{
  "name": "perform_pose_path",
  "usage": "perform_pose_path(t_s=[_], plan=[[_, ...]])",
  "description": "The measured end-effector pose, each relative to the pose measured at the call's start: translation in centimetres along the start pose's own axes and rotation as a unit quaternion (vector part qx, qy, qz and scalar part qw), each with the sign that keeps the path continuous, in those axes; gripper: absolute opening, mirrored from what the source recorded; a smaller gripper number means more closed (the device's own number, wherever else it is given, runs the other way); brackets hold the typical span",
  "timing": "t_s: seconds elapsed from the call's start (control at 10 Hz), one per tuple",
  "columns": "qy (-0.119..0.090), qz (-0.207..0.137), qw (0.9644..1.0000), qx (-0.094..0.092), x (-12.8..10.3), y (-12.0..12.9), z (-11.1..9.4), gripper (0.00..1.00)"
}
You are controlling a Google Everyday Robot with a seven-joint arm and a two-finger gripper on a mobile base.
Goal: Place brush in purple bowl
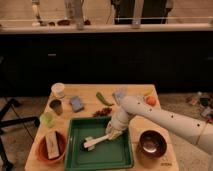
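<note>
The white brush (96, 142) lies in the green tray (100, 159), its blocky head to the left and its handle pointing up and right. My gripper (112, 133) is down at the handle's right end and shut on it, with the white arm stretching in from the right. The brush still rests low on the tray floor. To the right of the tray, on the table's front right corner, the glossy purple bowl (152, 143) holds nothing.
An orange-red bowl (42, 152) holding a pale block stands front left. Behind the tray are a white cup (58, 90), a metal cup (55, 106), a blue sponge (76, 103), a green pepper (104, 98), red chillies (104, 112) and an orange fruit (151, 100).
</note>
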Motion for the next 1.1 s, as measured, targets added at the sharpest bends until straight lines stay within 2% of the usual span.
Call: perform_pose_path(t_s=[0.6, 0.9, 1.1], plan=[[-0.006, -0.036, 0.9976, 0.059, -2.4, -0.8, -5.9, 0.10], [-0.010, -0.042, 0.9955, 0.085, -2.6, -0.9, -7.8, 0.10], [-0.021, -0.041, 0.9933, 0.106, -2.2, -0.9, -9.5, 0.10]])
